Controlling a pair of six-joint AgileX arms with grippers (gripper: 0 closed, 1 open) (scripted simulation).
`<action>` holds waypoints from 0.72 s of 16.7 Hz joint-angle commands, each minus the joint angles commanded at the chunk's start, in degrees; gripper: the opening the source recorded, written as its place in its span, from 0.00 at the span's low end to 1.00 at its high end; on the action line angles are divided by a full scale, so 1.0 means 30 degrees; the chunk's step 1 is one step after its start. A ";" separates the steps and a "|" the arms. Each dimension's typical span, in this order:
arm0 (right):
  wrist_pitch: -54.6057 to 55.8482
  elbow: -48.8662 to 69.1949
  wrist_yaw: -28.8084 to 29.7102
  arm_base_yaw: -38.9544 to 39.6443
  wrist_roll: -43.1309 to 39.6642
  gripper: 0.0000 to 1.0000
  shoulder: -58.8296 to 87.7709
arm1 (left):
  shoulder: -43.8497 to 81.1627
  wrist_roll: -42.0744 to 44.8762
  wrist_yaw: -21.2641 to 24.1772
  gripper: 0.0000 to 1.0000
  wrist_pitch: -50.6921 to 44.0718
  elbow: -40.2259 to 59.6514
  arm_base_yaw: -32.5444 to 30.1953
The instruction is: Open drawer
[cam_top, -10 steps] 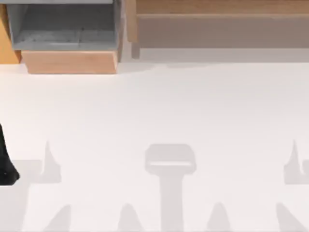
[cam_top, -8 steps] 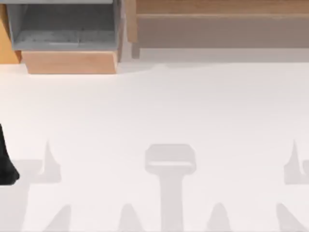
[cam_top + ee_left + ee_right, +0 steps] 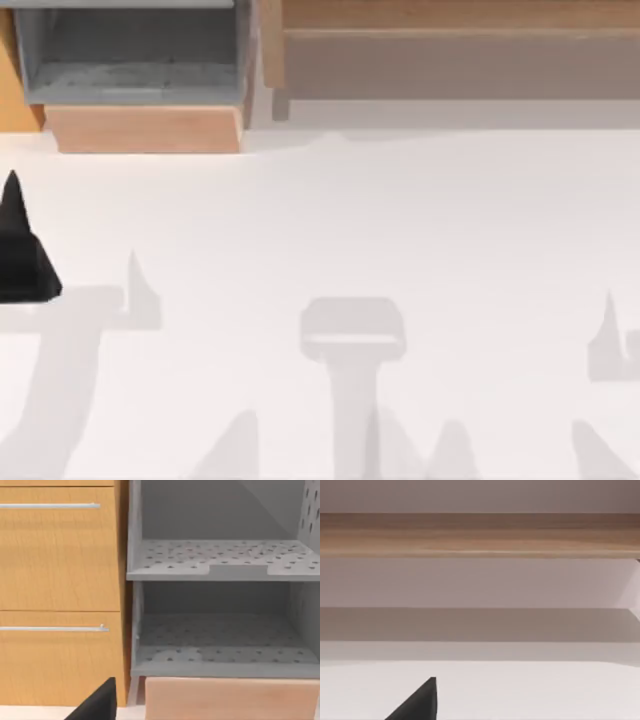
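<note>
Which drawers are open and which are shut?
Upper orange-brown wood drawer, thin pale bar handle: shut.
Lower orange-brown wood drawer, same handle: shut.
Grey shelf unit, pale wood base: open-fronted, not a drawer.
Black left end effector: by white table's left edge, touching nothing.
Black right end effector: parked, idle.

Two orange-brown drawer fronts (image 3: 57, 555) (image 3: 57, 662), each with one bar handle (image 3: 50, 506) (image 3: 54, 628); one open-fronted grey shelf unit; two perforated grey shelves (image 3: 222, 560) (image 3: 225, 652).

Drawer (image 3: 55, 555) front orange-brown wood, matt; thin pale metal-look handle (image 3: 50, 505). Grey perforated shelves (image 3: 220, 560). Table (image 3: 400, 220) smooth white.
</note>
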 joint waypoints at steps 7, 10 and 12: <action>0.0000 0.0000 0.0000 0.0000 0.0000 1.00 0.0000 | 0.8683 0.0197 -0.6855 1.00 0.3210 0.5397 -0.7003; 0.0000 0.0000 0.0000 0.0000 0.0000 1.00 0.0000 | 1.1189 0.0258 -0.8814 1.00 0.4179 0.6990 -0.9001; 0.0000 0.0000 0.0000 0.0000 0.0000 1.00 0.0000 | 1.2014 0.0201 -0.9495 1.00 0.4563 0.7603 -0.9788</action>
